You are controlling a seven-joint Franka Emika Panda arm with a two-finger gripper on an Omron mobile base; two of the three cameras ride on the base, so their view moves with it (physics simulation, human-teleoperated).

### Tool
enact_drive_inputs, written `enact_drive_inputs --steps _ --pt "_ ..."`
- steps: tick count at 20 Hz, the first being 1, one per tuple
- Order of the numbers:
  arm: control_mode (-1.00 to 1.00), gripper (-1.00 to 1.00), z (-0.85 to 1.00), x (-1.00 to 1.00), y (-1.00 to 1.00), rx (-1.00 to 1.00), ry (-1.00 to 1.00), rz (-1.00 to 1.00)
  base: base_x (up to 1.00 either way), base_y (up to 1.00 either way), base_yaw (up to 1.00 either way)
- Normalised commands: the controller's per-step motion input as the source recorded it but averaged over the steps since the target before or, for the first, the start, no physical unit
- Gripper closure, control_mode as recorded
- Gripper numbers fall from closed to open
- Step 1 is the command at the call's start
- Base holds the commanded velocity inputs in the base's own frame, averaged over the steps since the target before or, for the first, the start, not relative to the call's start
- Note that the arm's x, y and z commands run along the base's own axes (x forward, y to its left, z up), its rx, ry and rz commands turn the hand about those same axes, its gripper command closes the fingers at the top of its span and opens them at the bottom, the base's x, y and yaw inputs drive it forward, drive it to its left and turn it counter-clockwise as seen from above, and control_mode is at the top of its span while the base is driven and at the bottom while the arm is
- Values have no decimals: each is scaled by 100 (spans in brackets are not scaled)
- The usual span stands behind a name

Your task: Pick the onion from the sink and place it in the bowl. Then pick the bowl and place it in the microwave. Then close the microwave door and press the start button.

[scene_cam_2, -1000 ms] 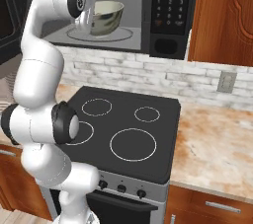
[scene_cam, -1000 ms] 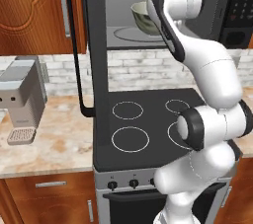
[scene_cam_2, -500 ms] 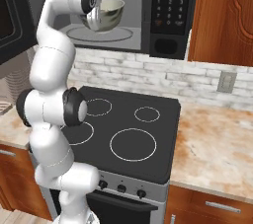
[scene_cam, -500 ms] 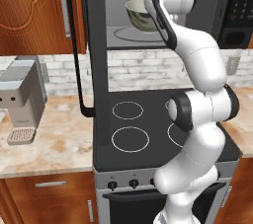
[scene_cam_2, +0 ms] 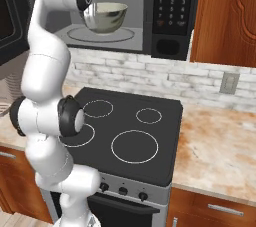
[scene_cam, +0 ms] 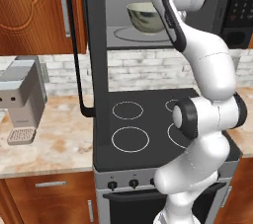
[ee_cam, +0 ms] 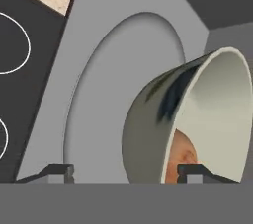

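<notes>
The bowl stands on the round turntable inside the open microwave, cream inside and glossy grey outside. In the hand view the brown-orange onion lies in the bowl. My gripper is open and straddles the bowl's near rim, one fingertip inside and the other well clear of the outer wall. The microwave door hangs wide open to the left, with its bar handle. The keypad panel is at the right. The sink is out of view.
Below the microwave is a black stovetop with white burner rings and oven knobs in front. A grey coffee machine stands on the marble counter at the left. Wooden cabinets flank the microwave.
The jaws have opened off the bowl's rim, and the bowl now rests on the turntable. The arm has risen more upright in front of the microwave.
</notes>
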Motion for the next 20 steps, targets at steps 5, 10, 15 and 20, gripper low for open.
enact_drive_inputs --steps 5,10,15,20 --pt "-100 -100 -44 -100 12 0 -24 2 0 0 0" --pt "-100 -100 -68 -100 20 0 -14 2 0 0 0" --pt "-100 -100 -46 -100 20 0 -13 2 0 0 0" --pt "-100 -100 6 -100 8 0 -1 9 0 0 0"
